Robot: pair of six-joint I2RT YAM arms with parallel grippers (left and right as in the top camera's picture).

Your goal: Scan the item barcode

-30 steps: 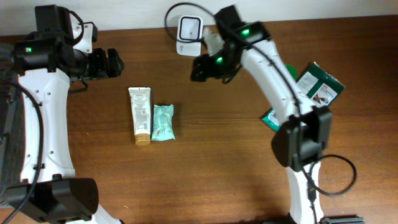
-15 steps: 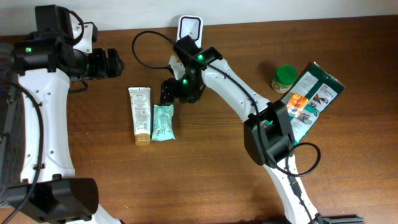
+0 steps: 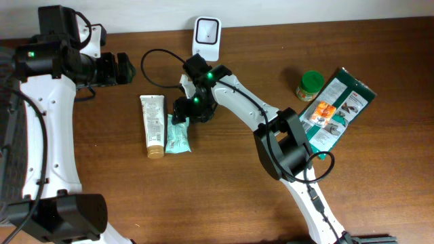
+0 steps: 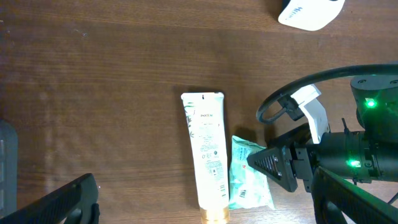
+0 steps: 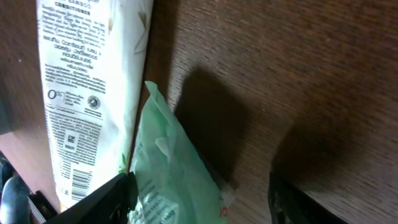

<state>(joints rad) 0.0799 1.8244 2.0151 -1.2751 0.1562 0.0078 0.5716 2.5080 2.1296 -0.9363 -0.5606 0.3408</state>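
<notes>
The right hand (image 3: 182, 112) stood parted astride the end of the green packet (image 3: 178, 135), a white tube (image 3: 153, 125) just beside; the left hand (image 3: 127, 68) gaped wide.

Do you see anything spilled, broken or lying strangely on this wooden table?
Nothing stands out. The white plastic tube and the mint-green soft packet lie flat side by side; the dark green flat box at the right only lies at a slant. No spill shows.

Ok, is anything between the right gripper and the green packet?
Nothing: the right wrist view shows the right gripper with open fingers straddling the green packet at its top corner over bare table, the white tube alongside.
</notes>
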